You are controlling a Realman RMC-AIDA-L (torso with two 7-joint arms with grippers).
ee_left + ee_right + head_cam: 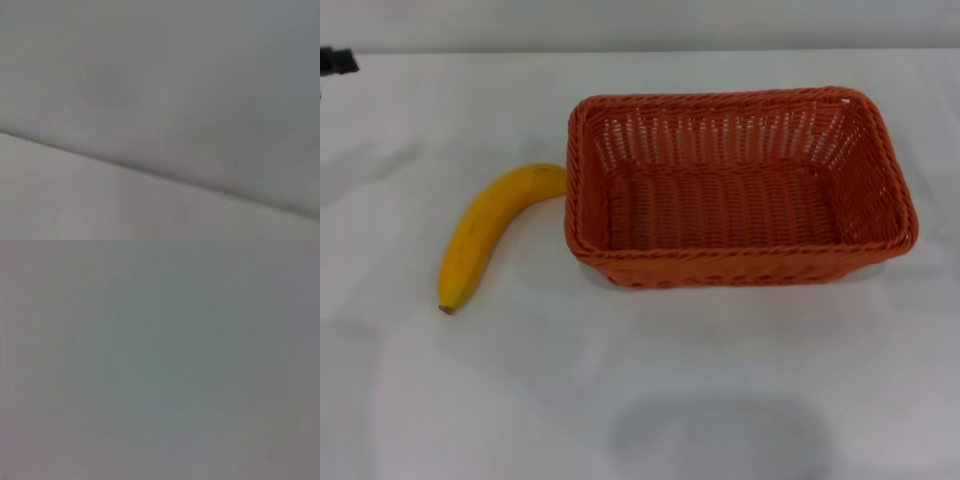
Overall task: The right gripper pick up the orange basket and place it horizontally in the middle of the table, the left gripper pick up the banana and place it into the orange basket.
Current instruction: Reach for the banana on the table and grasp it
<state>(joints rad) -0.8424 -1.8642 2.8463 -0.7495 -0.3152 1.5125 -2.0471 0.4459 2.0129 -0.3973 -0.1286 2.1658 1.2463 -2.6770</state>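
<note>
Your orange basket [740,185] sits upright on the tabletop [640,400], a little right of centre in the head view, with its long axis running left to right across your field; it already lies horizontally, so judge whether it needs more than a small shift toward the middle. The banana [490,235] lies just off the basket's left short wall, its upper end close to or touching the rim, its curved body sweeping down and leftward toward you; its dark tip points at the near-left.

Neither end effector shows in the head view, apart from a small dark object [337,62] at the far left edge that you cannot identify; both wrist views give only blank grey surface, so you cannot tell whether either is spread or pressed together.

The relation to hold: the basket lies to the right arm's side, the banana to the left arm's side; reach for the banana with the left arm first.
</note>
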